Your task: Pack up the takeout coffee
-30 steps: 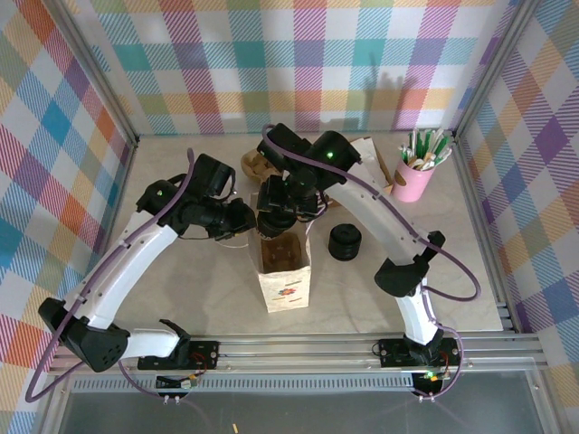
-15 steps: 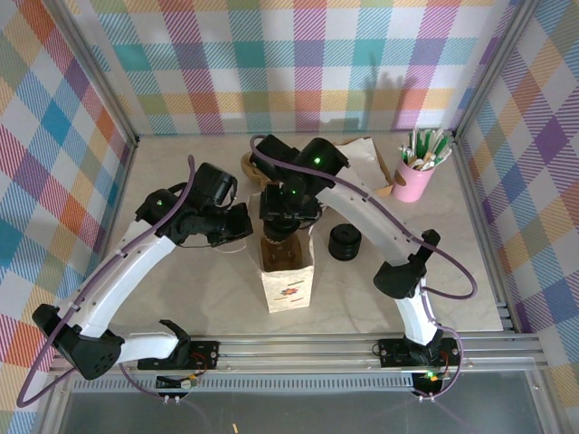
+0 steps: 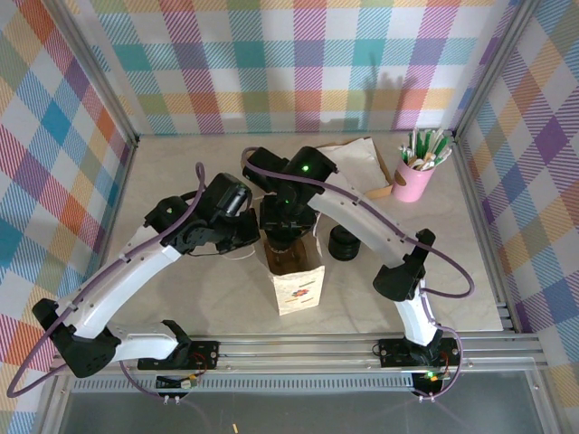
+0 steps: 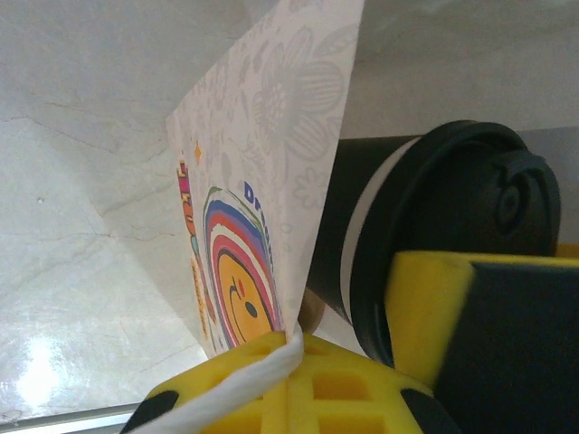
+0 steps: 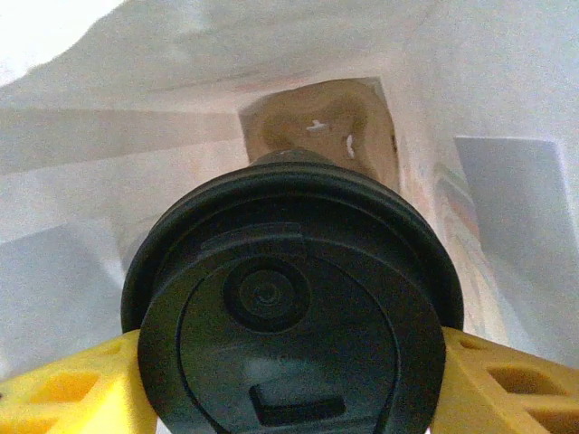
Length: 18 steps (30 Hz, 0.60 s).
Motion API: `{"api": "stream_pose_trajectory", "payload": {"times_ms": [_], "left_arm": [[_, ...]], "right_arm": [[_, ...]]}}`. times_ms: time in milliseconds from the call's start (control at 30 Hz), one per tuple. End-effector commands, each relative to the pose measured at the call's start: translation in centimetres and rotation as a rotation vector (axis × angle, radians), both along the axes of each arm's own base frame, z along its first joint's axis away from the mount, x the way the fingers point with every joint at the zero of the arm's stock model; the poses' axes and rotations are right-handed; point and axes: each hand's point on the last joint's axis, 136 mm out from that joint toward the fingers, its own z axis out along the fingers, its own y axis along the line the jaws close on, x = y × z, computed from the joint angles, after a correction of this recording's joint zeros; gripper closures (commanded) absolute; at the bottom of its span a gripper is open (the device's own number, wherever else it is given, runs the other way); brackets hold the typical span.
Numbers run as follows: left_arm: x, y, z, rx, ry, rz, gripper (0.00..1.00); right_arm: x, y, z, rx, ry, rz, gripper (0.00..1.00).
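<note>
left pincer [image 4: 308,366]: pinching paper bag [image 4: 262,181] edge | takeout coffee [image 4: 434,217]: just behind

My paper bag [image 3: 298,287] is matt white paper, printed on the outside, with a moulded brown cup holder inside. Its handle [image 4: 235,398] is twisted white cord. At the bag's mouth, the takeout coffee [image 5: 289,307] has a smooth black plastic lid with a soft sheen. My left gripper [image 4: 362,348] and right gripper [image 5: 289,371] both have matt yellow plastic fingers, moulded in a lattice. Under the bag, the table [image 3: 226,307] is pale, stone-patterned and glossy enough to catch glare.
</note>
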Motion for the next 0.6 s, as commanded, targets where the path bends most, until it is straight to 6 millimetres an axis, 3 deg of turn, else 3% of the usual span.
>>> {"api": "stream_pose_trajectory", "payload": {"times_ms": [0,567], "left_arm": [[-0.5,0.7,0.6,-0.016,-0.028,0.03,1.0],[-0.7,0.4,0.2,-0.06,-0.068,0.017,1.0]], "right_arm": [[-2.2,-3.7,-1.3,-0.186,0.083,0.04,0.89],[-1.0,-0.8,-3.6,-0.177,0.017,0.199,0.95]]}}
